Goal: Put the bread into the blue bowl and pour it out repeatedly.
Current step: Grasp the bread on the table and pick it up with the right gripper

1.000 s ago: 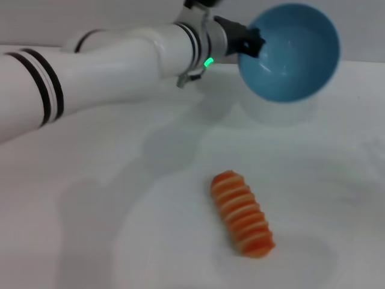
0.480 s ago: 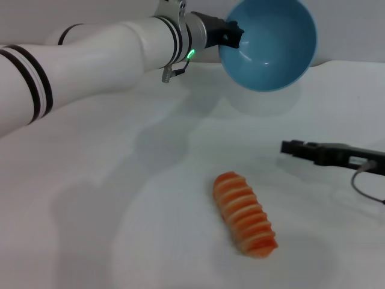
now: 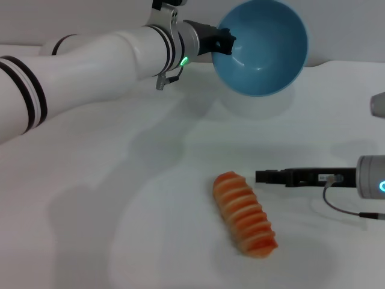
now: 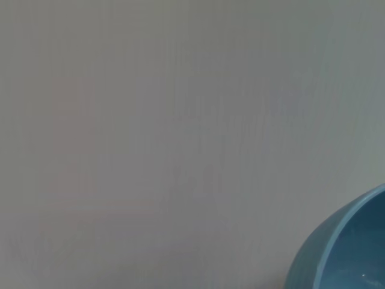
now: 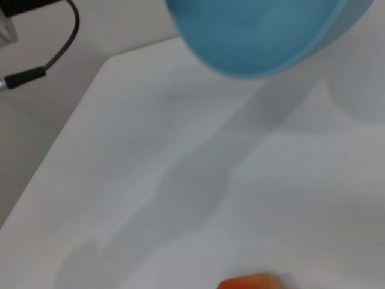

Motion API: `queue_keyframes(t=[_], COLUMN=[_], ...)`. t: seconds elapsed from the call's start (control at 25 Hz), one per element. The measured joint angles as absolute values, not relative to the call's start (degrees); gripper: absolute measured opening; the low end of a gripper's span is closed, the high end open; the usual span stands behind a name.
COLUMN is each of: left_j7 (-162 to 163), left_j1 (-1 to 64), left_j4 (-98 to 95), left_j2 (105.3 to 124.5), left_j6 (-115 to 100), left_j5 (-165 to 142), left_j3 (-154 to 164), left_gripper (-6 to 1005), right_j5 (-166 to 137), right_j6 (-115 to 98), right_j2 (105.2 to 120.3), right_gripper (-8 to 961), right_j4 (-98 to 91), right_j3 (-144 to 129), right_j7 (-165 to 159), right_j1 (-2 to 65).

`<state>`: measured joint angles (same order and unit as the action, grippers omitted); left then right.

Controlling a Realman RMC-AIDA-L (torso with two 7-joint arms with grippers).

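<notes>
The blue bowl [image 3: 261, 48] hangs in the air at the back, tipped so its empty inside faces me. My left gripper [image 3: 228, 41] is shut on its rim. Part of the bowl also shows in the left wrist view [image 4: 343, 253] and in the right wrist view [image 5: 258, 30]. The bread [image 3: 243, 214], orange-red with pale stripes, lies on the white table in front of and below the bowl. My right gripper [image 3: 260, 176] reaches in low from the right, its tip just right of the bread's far end, not touching it. In the right wrist view only a sliver of bread [image 5: 249, 283] shows.
The white table [image 3: 120, 198] spreads all around the bread. A thin black cable [image 3: 343, 208] loops under my right wrist. In the right wrist view, the table's far edge [image 5: 90, 90] and a black cable [image 5: 54, 57] show beyond it.
My right gripper has come in from the right, first into view and then closer to the bread. The left arm has shifted the bowl slightly left. The bread has not moved.
</notes>
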<state>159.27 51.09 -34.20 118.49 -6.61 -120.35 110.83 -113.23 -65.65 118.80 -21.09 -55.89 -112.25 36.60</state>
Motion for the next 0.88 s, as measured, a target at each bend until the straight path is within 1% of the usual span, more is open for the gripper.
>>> queue_keyframes(t=[0.2,0.88], left_j7=[159.34,159.37], left_j1=[51.01,50.91], left_j4=[-34.20,-34.13], left_j2=[118.48,118.56], left_j6=[-6.57,-6.49], left_j5=[-120.25,-120.23], left_j3=[110.83,111.27], left_gripper=[0,-1], right_j5=[-113.39,-113.22], right_j6=[-65.03,-64.19], right_j2=[118.91,119.21], right_gripper=[391,395], right_j4=[-16.75,-14.80], right_j3=[-56.38,-61.75], right_j7=[-112.26,-112.41], right_j1=[38.64,40.49])
